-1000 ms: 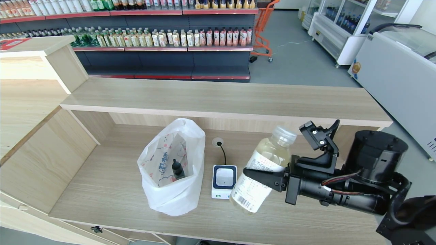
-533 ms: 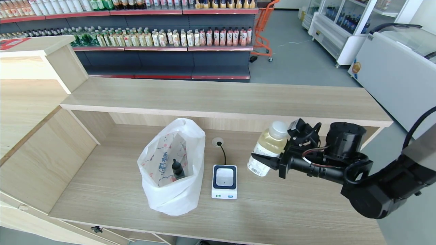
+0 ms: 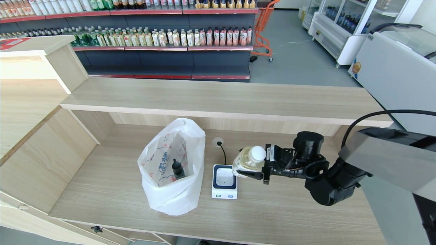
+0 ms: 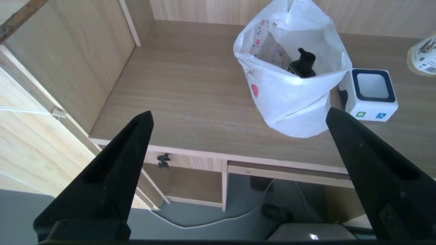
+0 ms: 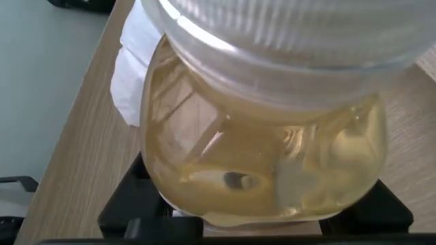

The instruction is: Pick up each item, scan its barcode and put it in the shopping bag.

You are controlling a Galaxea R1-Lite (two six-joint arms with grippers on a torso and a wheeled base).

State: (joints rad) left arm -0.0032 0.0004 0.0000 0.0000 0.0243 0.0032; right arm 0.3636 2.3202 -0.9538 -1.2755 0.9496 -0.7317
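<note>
We see the bench (image 3: 112,190) as a sunken wooden surface, closed by a side wall along its left edge and a low back wall under a higher ledge (image 3: 218,97), and open along its front edge. Bare wood runs between the left wall and the shopping bag (image 3: 172,190), and a wider bare stretch fills the front right part. The right tool (image 3: 250,170) reaches in from the right edge and grips the bottle (image 3: 248,160) around its middle. The bottle is lifted off the bench with its white cap turned upward, and it hangs over the right rear corner of the scanner (image 3: 224,181). In the right wrist view the bottle (image 5: 266,156) holds pale yellow liquid. The scanner sits near the middle of the bench, just beside the bag on the side toward the right edge. Its cable (image 3: 223,153) leads to a hole (image 3: 217,140) by the back edge. The white bag stands open and holds a printed paper pack (image 3: 163,160) and a dark, black-capped item (image 3: 177,169). The left tool (image 4: 238,177) hangs out past the front left corner, its fingers spread wide with nothing between them. From there we see the bag (image 4: 293,102) and the scanner (image 4: 371,88).
</note>
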